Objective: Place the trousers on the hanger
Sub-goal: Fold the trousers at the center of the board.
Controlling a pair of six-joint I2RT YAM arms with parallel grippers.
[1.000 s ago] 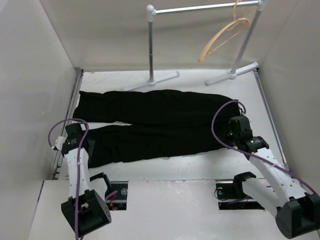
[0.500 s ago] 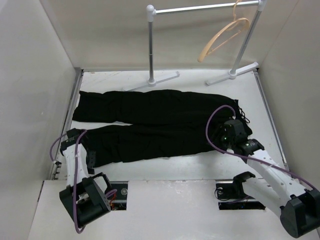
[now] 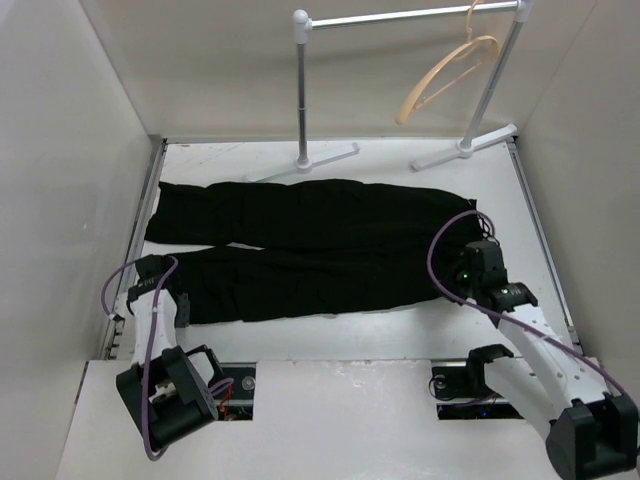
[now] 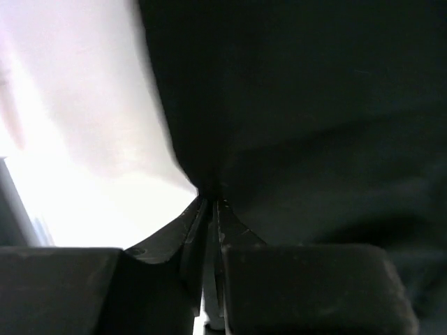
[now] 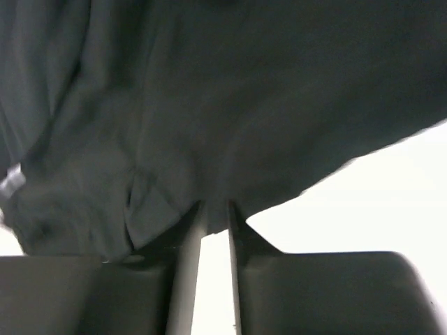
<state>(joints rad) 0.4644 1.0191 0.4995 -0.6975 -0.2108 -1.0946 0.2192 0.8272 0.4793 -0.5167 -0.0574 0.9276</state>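
Left tool (image 4: 211,199) is squeezed shut on a bit of black cloth at the end of the near leg of the trousers (image 3: 320,240). Right tool (image 5: 213,206) has its two fingers very close together, with the edge of the trousers just below their tips, by the waist. The trousers lie flat on the white worktop (image 3: 400,330). They stretch long from side to side, with the waist on the right and the leg ends on the left. One leg lies behind the other. The hanger (image 3: 450,72) hangs by its hook from the silver rail (image 3: 400,17) at the far right, tilted, well apart from the trousers.
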